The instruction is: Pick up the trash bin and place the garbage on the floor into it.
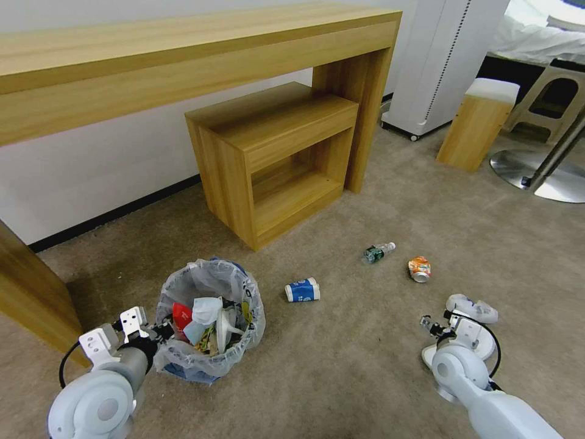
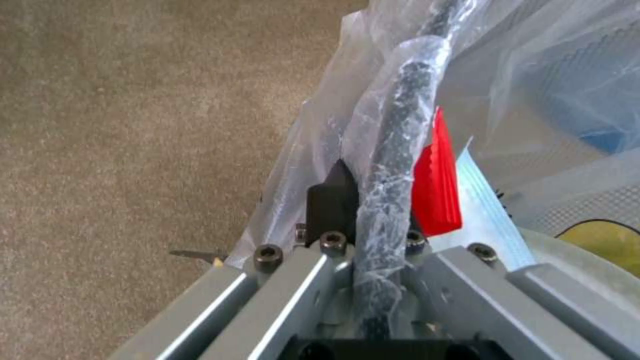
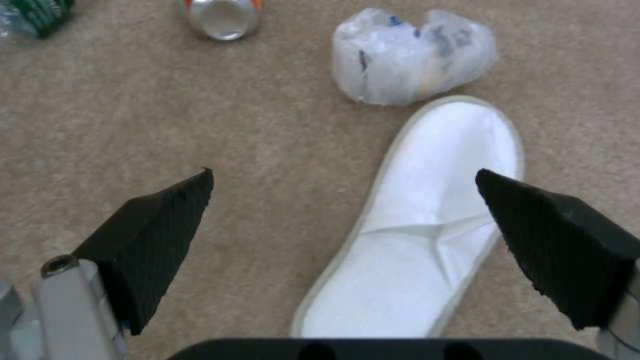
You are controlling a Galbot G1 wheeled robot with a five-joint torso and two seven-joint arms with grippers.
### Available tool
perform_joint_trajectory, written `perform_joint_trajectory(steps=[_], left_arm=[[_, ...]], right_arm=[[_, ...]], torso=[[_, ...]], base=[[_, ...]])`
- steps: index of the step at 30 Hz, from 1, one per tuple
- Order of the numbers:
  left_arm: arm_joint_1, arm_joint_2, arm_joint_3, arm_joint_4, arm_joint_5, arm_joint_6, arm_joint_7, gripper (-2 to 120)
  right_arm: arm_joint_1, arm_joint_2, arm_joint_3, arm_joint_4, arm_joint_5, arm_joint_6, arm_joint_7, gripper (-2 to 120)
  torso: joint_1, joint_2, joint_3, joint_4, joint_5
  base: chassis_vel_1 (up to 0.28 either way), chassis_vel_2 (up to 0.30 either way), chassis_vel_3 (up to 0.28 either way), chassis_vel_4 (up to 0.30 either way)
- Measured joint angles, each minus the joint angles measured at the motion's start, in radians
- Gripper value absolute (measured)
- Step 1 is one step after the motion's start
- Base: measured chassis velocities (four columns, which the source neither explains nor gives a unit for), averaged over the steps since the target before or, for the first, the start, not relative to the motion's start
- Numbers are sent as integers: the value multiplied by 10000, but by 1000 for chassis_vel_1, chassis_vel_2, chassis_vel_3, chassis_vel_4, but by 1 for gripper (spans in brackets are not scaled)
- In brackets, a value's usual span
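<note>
The trash bin [image 1: 210, 317] stands on the beige floor [image 1: 341, 366], lined with a crinkled plastic bag and holding a red packet [image 2: 437, 180] and other litter. My left gripper [image 1: 163, 332] is shut on the bin's bag-wrapped rim [image 2: 387, 165]. My right gripper [image 3: 343, 172] hovers open just above a white slipper [image 3: 427, 215], with one finger [image 3: 160, 235] over bare carpet. Beyond it lie a plastic-wrapped white bundle [image 3: 413, 55], an orange can [image 1: 419, 269], a small bottle [image 1: 378, 251] and a blue-white cup [image 1: 302, 290].
A long wooden desk [image 1: 183, 55] and a low wooden shelf unit [image 1: 274, 158] stand against the wall behind the bin. At the far right stand a small stool [image 1: 478, 125], a chrome chair base [image 1: 536, 174] and a white appliance [image 1: 439, 61]. Open carpet lies between the arms.
</note>
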Motion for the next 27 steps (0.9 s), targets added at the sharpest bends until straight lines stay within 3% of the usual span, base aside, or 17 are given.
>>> perform_joint_trajectory(steps=[27], left_arm=[[71,152,-49,-206,-157,-41,10,0]], right_arm=[[-727,-13,518,-498,-577,84,-52,100]], torso=[[0,1,0,0,1]], base=[[0,0,0,0]])
